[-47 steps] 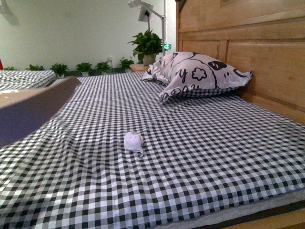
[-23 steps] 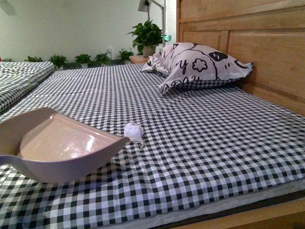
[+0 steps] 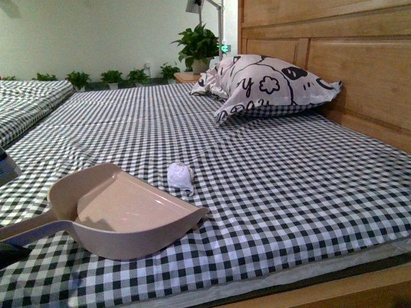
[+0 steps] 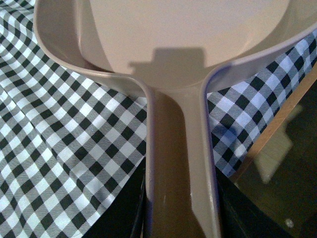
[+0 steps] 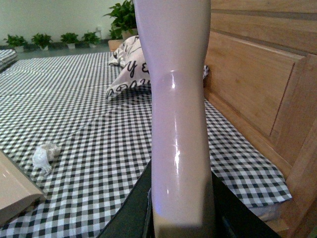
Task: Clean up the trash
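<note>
The left gripper (image 4: 182,201) is squeezed tight on the long handle of a pink plastic dustpan (image 3: 131,215). The pan rests on the black-and-white checked bed sheet (image 3: 289,186), and its wide mouth faces away from the gripper. The small crumpled white paper wad (image 3: 180,177) lies on the sheet just past the pan's far rim, close to it but not touching. The right gripper (image 5: 181,210) is closed around a smooth, shiny pale pink handle (image 5: 178,99) that stands straight up from it. The wad is ahead of this gripper, on the dustpan's side. Farther ahead, a white pillow with black drawings (image 3: 270,86) lies by the wooden headboard (image 3: 359,70).
</note>
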